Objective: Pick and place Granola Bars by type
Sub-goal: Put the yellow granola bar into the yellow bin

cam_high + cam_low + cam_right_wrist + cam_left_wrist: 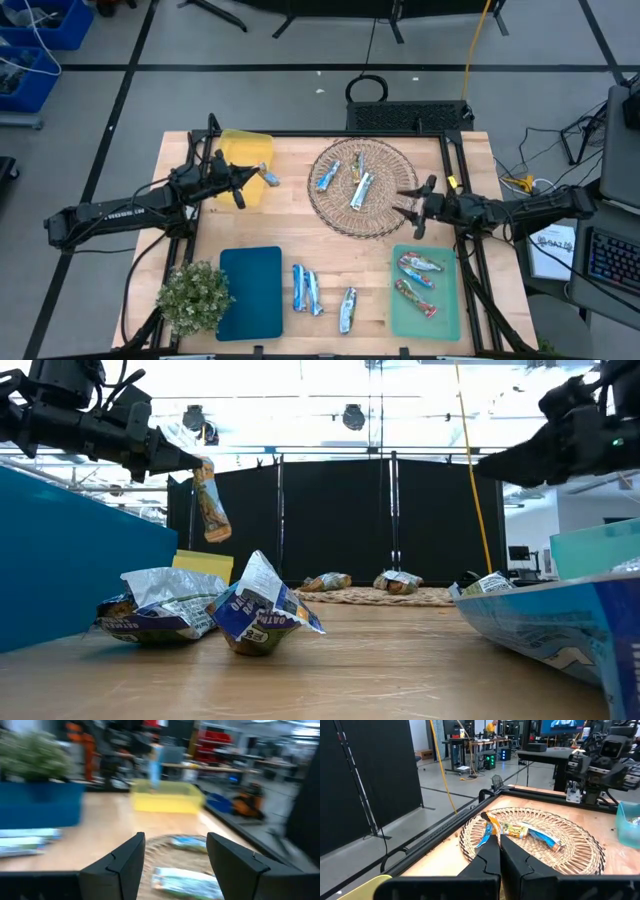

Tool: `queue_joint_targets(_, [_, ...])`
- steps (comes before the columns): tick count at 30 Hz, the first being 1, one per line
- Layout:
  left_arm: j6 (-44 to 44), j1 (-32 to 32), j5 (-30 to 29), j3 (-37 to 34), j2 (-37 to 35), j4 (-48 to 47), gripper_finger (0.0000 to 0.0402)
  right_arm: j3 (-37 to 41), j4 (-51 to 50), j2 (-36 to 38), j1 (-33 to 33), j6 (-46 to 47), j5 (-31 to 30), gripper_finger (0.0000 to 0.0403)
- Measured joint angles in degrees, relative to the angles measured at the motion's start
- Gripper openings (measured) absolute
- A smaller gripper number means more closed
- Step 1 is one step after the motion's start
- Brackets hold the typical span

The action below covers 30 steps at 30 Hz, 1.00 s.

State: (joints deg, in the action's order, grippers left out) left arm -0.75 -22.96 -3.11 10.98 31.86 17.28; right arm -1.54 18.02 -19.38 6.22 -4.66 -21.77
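At the table's left front corner stands a small potted plant, with the teal bin just beside it. Behind them the left gripper hangs over the edge of the yellow bin, its jaws pressed together on one granola bar — the bar dangles clear of the table in the low view. Three blue-and-silver bars lie on the bare wood between the teal bin and the green bin, two side by side and one a little apart. In the middle, the round wicker basket holds three more bars. The right gripper hovers at the basket's right rim, jaws partly open and empty. In the green bin lie three bars with touches of red on their wrappers.
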Motion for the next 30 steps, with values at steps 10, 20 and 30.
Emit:
queue_joint_targets(10, [0.17,0.00,0.00,0.01,0.00,-0.71,0.0000,0.00,-9.04,7.25,0.54,2.97,8.03,0.0203])
queue_joint_targets(20, [-1.72,0.00,0.00,0.01,-0.07,-0.76,0.0000,0.00,-10.53,10.34,0.55,3.99,22.65,0.0203])
queue_joint_targets(30, [-7.09,0.00,-10.84,1.13,-0.04,-1.38,0.0000,0.00,-10.57,10.34,0.54,10.04,23.38,0.0203])
